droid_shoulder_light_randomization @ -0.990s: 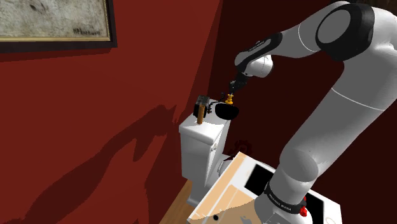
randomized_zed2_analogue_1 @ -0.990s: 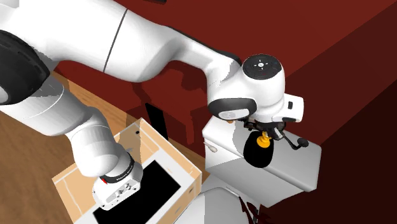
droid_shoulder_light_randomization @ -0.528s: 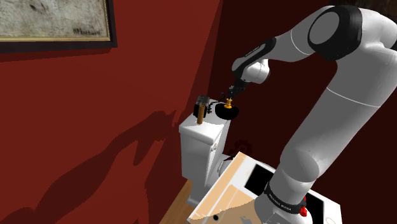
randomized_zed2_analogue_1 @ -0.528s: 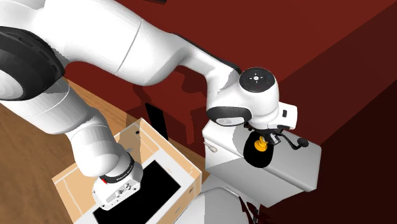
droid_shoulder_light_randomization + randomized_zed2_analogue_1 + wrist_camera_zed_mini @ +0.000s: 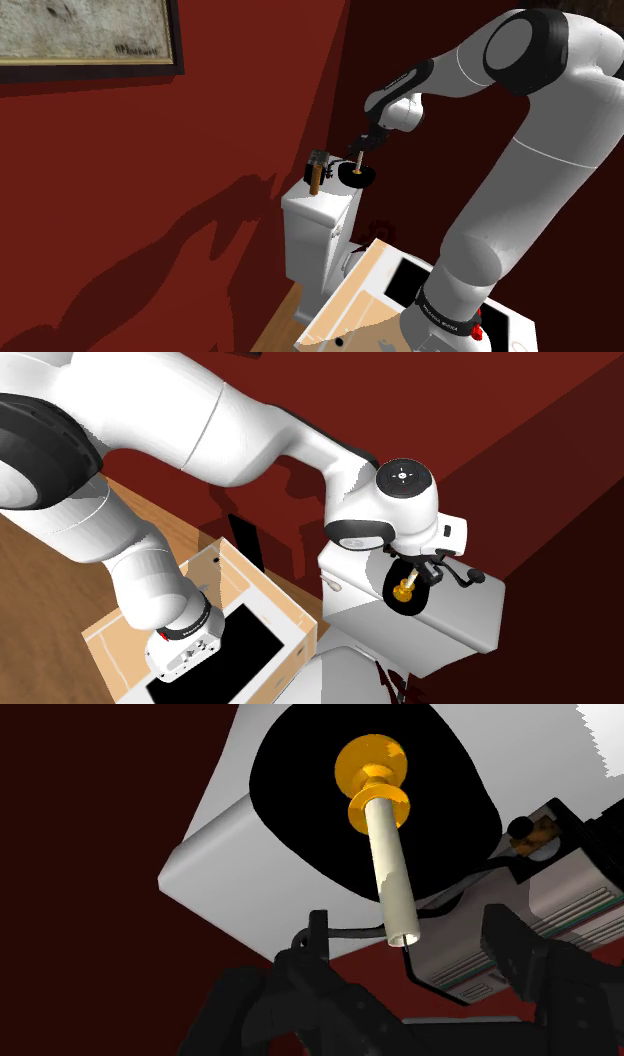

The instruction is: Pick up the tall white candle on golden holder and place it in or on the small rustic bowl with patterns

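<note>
A cream candle (image 5: 392,874) on a golden holder (image 5: 372,774) stands tilted in a black bowl (image 5: 300,794), its holder on the bowl's bottom. My gripper (image 5: 410,929) is open just above the candle's top; its fingers (image 5: 318,929) stand apart on either side and do not touch it. In the shoulder view the gripper (image 5: 365,140) hangs over the candle (image 5: 357,160) and the bowl (image 5: 360,178) on a white toilet tank (image 5: 320,215). In the second exterior view the candle (image 5: 402,590) lies in the bowl (image 5: 410,604) under the hand.
A brown-handled tool (image 5: 314,178) with a dark head stands on the tank beside the bowl. A dark red wall rises right behind the tank, with a framed picture (image 5: 90,35) higher up. My stand (image 5: 400,300) is below, next to the toilet.
The arm lowered the candle into the bowl, then the fingers opened and let it go. The candle now rests tilted in the bowl.
</note>
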You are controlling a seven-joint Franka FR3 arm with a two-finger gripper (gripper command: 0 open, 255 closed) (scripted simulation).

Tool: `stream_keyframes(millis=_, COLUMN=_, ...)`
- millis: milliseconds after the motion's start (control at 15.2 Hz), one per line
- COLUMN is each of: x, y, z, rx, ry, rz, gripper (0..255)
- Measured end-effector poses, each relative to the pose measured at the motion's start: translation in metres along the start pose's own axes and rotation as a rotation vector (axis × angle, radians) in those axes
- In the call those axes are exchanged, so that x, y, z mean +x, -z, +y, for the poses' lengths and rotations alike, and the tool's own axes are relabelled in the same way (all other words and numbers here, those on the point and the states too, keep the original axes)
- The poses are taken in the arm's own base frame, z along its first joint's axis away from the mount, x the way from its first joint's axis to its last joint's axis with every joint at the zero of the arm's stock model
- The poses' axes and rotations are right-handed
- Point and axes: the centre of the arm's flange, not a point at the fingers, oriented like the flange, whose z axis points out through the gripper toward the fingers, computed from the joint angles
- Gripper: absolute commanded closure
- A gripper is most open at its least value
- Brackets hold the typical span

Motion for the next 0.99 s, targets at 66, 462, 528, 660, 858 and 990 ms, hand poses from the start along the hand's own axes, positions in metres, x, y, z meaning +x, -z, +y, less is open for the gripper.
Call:
stream_keyframes(millis=66, x=0.000, y=0.000, z=0.000, rx=0.000, ry=0.000, rz=0.000, gripper=0)
stream_keyframes(millis=462, x=0.001, y=0.025, z=0.002, rx=0.002, ry=-0.001, rz=0.001, gripper=0)
stream_keyframes(millis=528, x=0.002, y=0.037, z=0.000, rx=0.003, ry=0.000, rz=0.001, gripper=0)
stream_keyframes(millis=660, x=0.000, y=0.046, z=0.001, rx=0.001, ry=0.000, rz=0.001, gripper=0)
stream_keyframes(millis=858, x=0.000, y=0.050, z=0.000, rx=0.000, ry=0.000, rz=0.000, gripper=0)
stream_keyframes(millis=990, x=0.000, y=0.050, z=0.000, rx=0.000, ry=0.000, rz=0.000, gripper=0)
